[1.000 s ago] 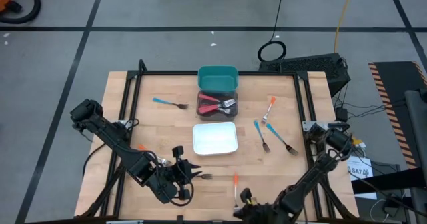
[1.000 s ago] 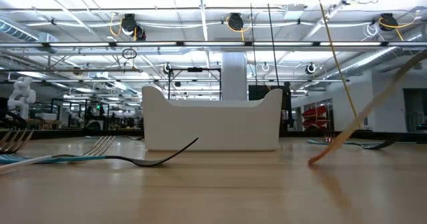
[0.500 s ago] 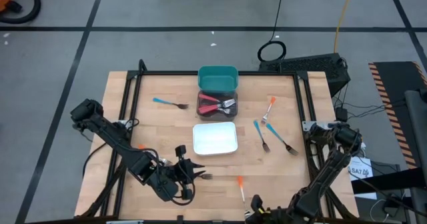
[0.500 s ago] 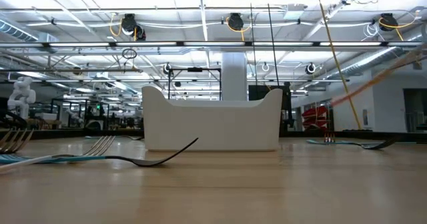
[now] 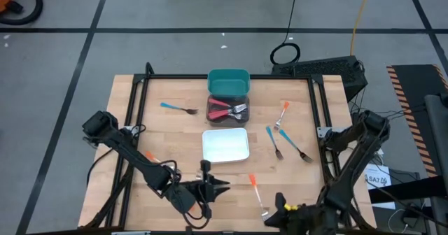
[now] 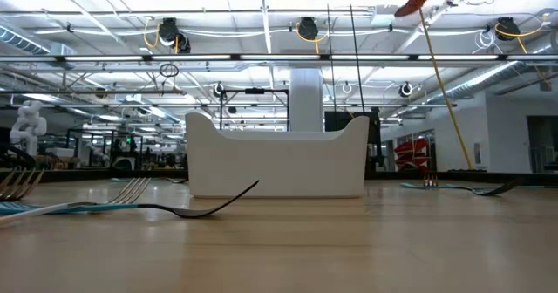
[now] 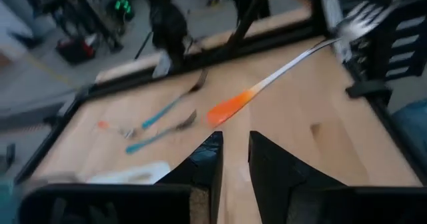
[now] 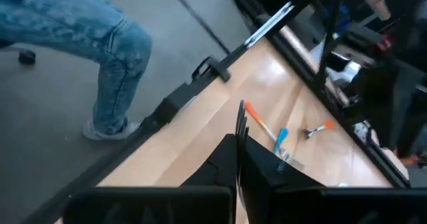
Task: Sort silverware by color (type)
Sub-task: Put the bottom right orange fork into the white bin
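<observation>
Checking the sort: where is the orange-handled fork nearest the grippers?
In the high view, the orange-handled fork sits near the table's front edge, between the left gripper and right gripper, below the white bin.

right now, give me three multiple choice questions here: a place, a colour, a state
1 Which bin sits between the other two? a teal bin b dark bin c white bin
2 Handle colour of the forks in the dark bin? a red b blue c orange
3 The orange fork near the right fingers is: a flat on the table b lifted c in the white bin
Key: b, the high view lines them up teal, dark, white; a, red handles show inside; b, the low view shows its handle high up.
</observation>
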Controlling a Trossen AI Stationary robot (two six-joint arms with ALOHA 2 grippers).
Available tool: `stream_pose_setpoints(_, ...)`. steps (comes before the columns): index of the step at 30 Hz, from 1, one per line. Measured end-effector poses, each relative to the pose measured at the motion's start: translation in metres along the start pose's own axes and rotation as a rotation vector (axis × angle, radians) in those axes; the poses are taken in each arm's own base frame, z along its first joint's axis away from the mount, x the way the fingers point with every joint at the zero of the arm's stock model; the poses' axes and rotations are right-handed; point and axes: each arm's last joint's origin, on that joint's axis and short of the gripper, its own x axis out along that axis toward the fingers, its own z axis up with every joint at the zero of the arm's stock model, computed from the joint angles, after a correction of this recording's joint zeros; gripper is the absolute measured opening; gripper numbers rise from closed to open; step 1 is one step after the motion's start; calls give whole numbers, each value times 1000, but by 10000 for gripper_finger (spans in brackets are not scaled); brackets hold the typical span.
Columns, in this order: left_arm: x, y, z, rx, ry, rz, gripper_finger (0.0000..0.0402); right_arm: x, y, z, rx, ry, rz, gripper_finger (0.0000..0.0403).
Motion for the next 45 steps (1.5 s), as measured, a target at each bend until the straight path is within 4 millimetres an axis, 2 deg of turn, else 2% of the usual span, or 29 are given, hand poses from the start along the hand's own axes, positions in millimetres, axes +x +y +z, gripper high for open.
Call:
stream_pose_setpoints(3,1,-2,0,21,-12,-24,105,-5,1,-19,7,-27,25,0)
stream_pose_setpoints(10,3,-2,-2,41,-2,14,248,-21,-1,-62,82,-242,20,0)
stream_pose_setpoints(14,5,0,-2,37,-2,26,287,-28,-6,-83,107,-369,-3,0)
stream_pose_setpoints(19,5,0,-2,57,-1,26,280,-31,-9,-103,124,-506,18,0)
stream_pose_setpoints(25,5,0,-2,62,0,26,258,-28,-15,-114,141,-567,8,0)
stream_pose_setpoints(29,7,-2,-3,94,-4,29,246,-28,-21,-111,145,-629,24,0)
stream_pose_setpoints(36,24,-18,-13,306,-47,63,244,-28,-27,-106,140,-744,36,0)
stream_pose_setpoints(45,34,-20,-17,357,-59,90,243,-31,-30,-102,161,-798,10,0)
